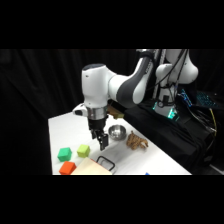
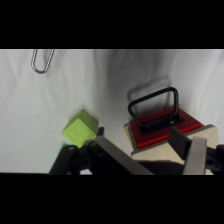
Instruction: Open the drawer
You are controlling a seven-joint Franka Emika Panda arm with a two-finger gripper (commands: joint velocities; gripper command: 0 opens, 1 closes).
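Side view shows the white arm reaching from its base at two o'clock down to the middle of the white surface [image 1: 65, 127], where the end effector [image 1: 102, 142] hangs just above the drawer [image 1: 93, 168]. That drawer, a light tan wooden box, sits at the frame's six o'clock edge, its black loop handle [image 1: 105, 162] lying toward two o'clock of the box. At nine o'clock of the drawer lie a dark green block [image 1: 64, 154], a lime green block [image 1: 83, 150] and an orange block [image 1: 67, 167], the orange one just beside the box. A metal bowl [image 1: 116, 132] stands at one o'clock of the end effector, with a brown wooden object [image 1: 136, 141] near it.

Wrist view has the drawer [image 2: 165, 135] at five o'clock, red front edge and handle [image 2: 154, 107] facing up, the lime block [image 2: 79, 128] at its nine o'clock, and a metal loop [image 2: 42, 60] at eleven o'clock. The fingers [image 2: 196, 155] stand spread, apart from the handle, pinching nothing
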